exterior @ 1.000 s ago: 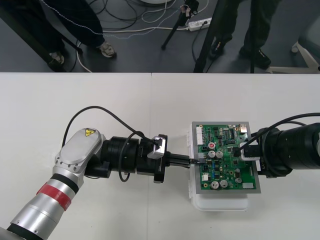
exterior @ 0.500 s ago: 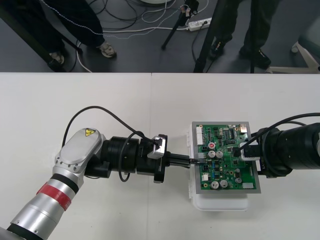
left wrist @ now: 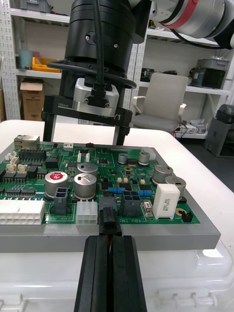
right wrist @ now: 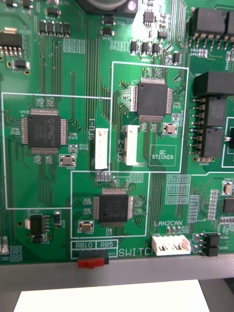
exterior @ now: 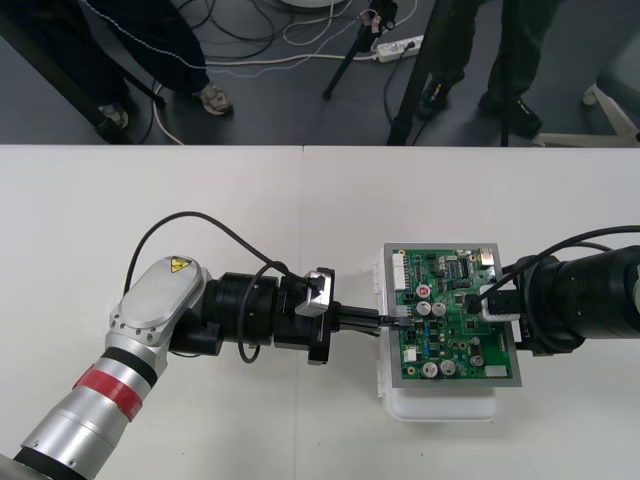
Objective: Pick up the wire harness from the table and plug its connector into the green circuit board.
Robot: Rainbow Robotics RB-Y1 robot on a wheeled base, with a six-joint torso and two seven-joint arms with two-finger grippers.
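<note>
"Two grippers to enter. Left first?"

"Item 1, left gripper (exterior: 378,322): centre of the front view, tip at the left edge of the board (exterior: 455,330). Fingers (left wrist: 92,273) were pressed narrow, clamped on the harness plug (left wrist: 108,222). A sliver of red wire (left wrist: 108,240) showed between them."

"Plug location?"

"In the connector row along the board edge nearest that gripper, between a white header (left wrist: 87,213) and a black one (left wrist: 130,202). It touched the board and looked entered in a socket. Depth of seating: could not tell."

"Item 2?"

"Right gripper (exterior: 487,300): right of centre in the front view, over the board's right side, well apart from the plug. Fingers (left wrist: 47,127) stood wide and held nothing. Its wrist camera looked straight down on chips and white headers."

"Fixtures?"

"Board sat on a white base (exterior: 440,405), and the base on the table (exterior: 200,220). Both were level and square to the left gripper's line of approach."

"Progress?"

"Done, by my reading: pickup, carry to the board, alignment with the socket. Insertion was begun and perhaps finished. Left to do: a last press if the plug was short of home, then spreading the left fingers and backing off straight, so the wires would not drag the plug out."

"Risk noted?"

"One: a sideways pull on release, judged minor."
</note>
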